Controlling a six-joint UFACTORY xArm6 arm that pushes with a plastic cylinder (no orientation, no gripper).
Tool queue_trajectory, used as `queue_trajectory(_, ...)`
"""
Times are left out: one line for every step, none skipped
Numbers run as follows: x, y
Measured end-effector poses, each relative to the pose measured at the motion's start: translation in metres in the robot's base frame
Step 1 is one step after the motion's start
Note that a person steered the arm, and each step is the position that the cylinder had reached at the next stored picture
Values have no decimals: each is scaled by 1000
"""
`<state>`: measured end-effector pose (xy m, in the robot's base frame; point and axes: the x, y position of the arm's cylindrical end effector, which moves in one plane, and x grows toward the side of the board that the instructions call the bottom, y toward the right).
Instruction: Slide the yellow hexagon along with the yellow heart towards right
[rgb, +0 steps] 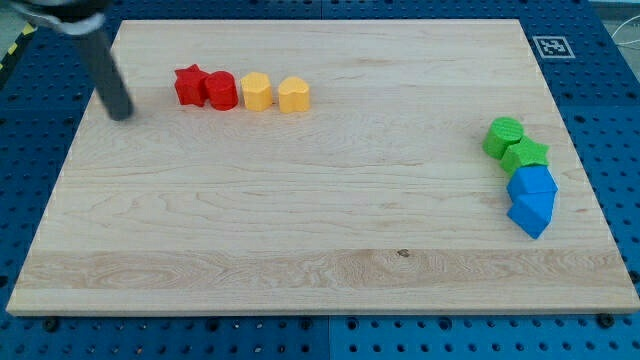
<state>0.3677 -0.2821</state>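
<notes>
The yellow hexagon (257, 91) and the yellow heart (293, 95) sit side by side in the board's upper left, the heart on the right. They end a row that starts with a red star (188, 84) and a red round block (222, 91). My tip (122, 113) rests on the board to the left of the red star, a short gap away. It touches no block.
At the view's right edge stands a column of a green round block (503, 135), a green star (525, 155), a blue hexagon-like block (532, 183) and a blue block (530, 213). A marker tag (551, 46) lies at the board's top right corner.
</notes>
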Motion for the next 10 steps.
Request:
queue_trajectory(-20,-22)
queue_trajectory(-51,-13)
queue_trajectory(-78,19)
queue_trajectory(-75,61)
queue_trajectory(-57,108)
queue_trajectory(-40,148)
queue_trajectory(-39,138)
queue_trajectory(-26,149)
queue_trajectory(-20,193)
queue_trajectory(-28,236)
